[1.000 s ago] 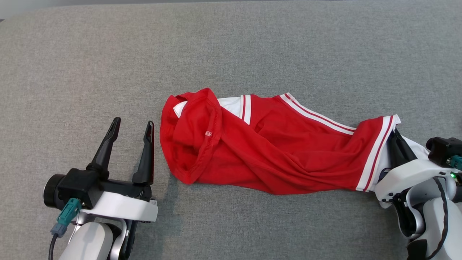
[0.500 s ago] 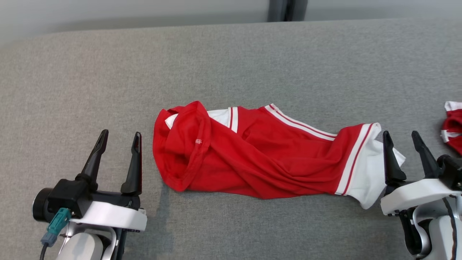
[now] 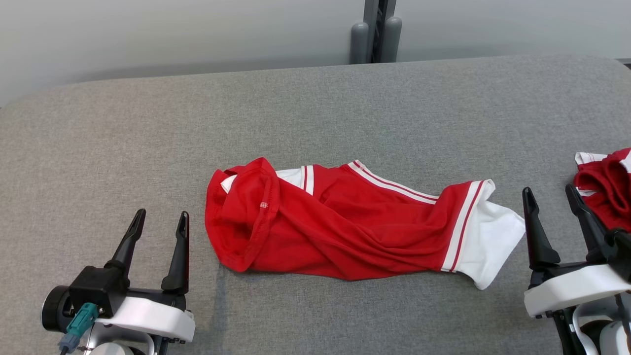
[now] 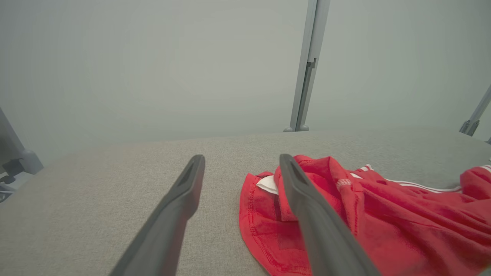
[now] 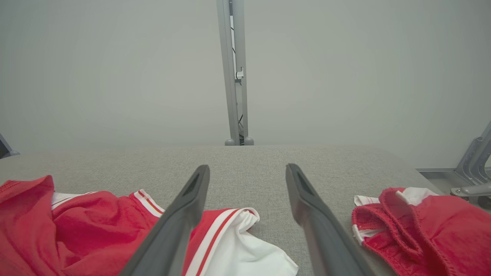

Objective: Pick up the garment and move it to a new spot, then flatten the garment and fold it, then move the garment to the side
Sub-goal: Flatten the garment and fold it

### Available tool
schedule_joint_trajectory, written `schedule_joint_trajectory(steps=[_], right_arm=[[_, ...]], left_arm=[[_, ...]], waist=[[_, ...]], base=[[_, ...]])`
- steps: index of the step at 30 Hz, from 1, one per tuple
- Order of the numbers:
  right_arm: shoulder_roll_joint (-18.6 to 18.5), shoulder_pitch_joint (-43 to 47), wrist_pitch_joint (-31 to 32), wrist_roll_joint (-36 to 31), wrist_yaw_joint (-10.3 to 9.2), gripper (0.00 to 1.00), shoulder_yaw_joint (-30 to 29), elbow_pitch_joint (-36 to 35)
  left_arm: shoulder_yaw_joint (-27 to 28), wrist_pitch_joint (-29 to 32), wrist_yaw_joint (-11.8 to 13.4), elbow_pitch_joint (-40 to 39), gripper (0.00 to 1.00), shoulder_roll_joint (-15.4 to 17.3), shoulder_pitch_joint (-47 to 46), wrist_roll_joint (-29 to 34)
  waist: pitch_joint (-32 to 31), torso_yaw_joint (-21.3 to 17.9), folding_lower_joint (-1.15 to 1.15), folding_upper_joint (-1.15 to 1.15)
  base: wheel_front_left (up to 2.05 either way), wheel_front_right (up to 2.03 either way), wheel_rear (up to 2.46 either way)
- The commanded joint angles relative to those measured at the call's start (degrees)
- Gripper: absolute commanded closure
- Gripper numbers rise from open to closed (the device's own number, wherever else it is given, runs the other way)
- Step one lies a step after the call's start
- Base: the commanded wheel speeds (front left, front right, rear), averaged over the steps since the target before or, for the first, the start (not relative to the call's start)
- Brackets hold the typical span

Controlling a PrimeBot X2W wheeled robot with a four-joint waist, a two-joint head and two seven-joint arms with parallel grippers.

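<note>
Garment (image 3: 345, 231), red, white trim: crumpled centrally on worktop (image 3: 315, 108); long axis left–right; left pincer (image 3: 162, 213) spread, near its left end; right pincer (image 3: 548, 189) spread, just beside its white sleeve (image 3: 493, 236), the nearer.

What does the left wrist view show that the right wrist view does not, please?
Left wrist view: the left tool, open, with the hemmed red end of the garment by it. Right wrist view: the right tool, open, the white sleeve and a second garment, also red. Both share the grey table, the garment's red body and the post behind.
</note>
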Motion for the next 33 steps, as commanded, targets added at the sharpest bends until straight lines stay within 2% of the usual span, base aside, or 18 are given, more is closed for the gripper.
schedule_joint_trajectory(steps=[1, 9, 14, 15, 18, 22, 26, 33], right_arm=[[0.0, 0.8, 0.5, -0.2, 0.0, 0.0, -0.2, -0.8], [0.1, 1.4, 1.5, 0.2, 0.0, 0.0, -0.1, -2.1], [0.1, 0.8, 1.5, 0.7, 0.0, 0.0, 0.4, -1.9], [0.1, 0.8, 1.5, 0.7, 0.0, 0.0, 0.4, -1.9], [0.1, 0.4, 1.3, 1.1, 0.0, 0.0, 0.9, -1.4], [0.1, 0.1, 0.8, 1.8, 0.0, 0.0, 1.2, -0.7], [0.1, -0.1, 0.1, 2.5, 0.0, 0.0, 1.4, 0.2], [0.1, -0.8, -1.1, 3.2, 0.0, 0.0, 1.5, 1.7]], left_arm=[[0.0, 0.0, 0.3, 0.2, 0.0, 0.4, 0.2, -0.2], [-1.4, 1.3, -0.2, -0.5, 0.0, 0.7, -2.0, 0.7], [-6.3, 6.8, -4.4, -1.6, 0.0, 0.2, -5.9, 0.2], [-6.3, 6.8, -4.4, -1.6, 0.0, 0.2, -5.9, 0.2], [-9.7, 12.2, -6.9, -1.8, 0.0, 0.0, -8.2, -0.1], [-12.4, 17.7, -8.4, -2.1, 0.0, 0.4, -9.8, -0.3], [-13.3, 20.9, -8.3, -1.6, 0.0, 1.1, -10.7, 0.1], [-12.4, 23.1, -6.3, 0.1, 0.0, 2.6, -12.1, 1.2]], waist=[[-0.1, 0.0, 0.0, 0.0], [0.3, 0.5, 0.0, 0.0], [1.3, 0.3, 0.0, 0.0], [1.3, 0.3, 0.0, 0.0], [2.0, -0.6, 0.0, 0.0], [2.9, -2.0, 0.0, 0.0], [3.9, -3.3, 0.0, 0.0], [5.3, -4.8, 0.0, 0.0]], base=[[0.0, 0.0, 0.0], [0.0, 0.0, 0.0], [0.0, 0.0, 0.0], [0.0, 0.0, 0.0], [0.0, 0.0, 0.0], [0.0, 0.0, 0.0], [0.0, 0.0, 0.0], [0.0, 0.0, 0.0]])
